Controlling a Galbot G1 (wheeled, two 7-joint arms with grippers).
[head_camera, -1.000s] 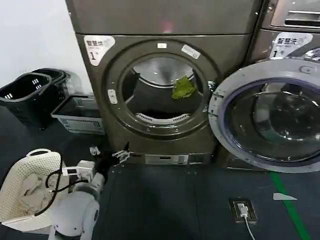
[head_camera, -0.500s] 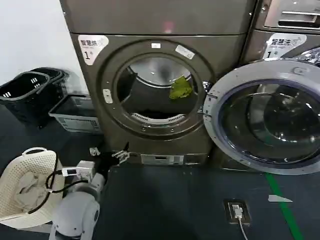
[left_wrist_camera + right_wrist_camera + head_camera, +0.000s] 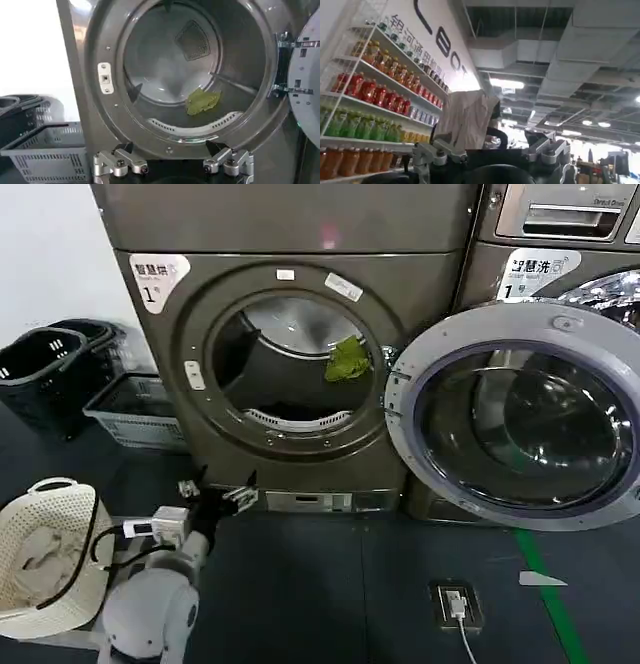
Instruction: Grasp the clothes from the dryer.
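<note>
Left arm low in the head view, at lower left: rounded grey elbow housing nearest the camera, forearm reaching forward and slightly upward, black cable looped along it, small white module strapped near the wrist. Left gripper (image 3: 213, 492) at the arm's far end, held low, fingers spread wide apart with nothing between them. In the left wrist view the same gripper (image 3: 172, 162) points level and straight ahead, its two silver-jointed, black-tipped fingers (image 3: 119, 161) set far apart.

Right gripper (image 3: 492, 152) seen in the right wrist view, tilted upward toward the ceiling, fingers (image 3: 435, 153) parted wide, holding nothing.
</note>
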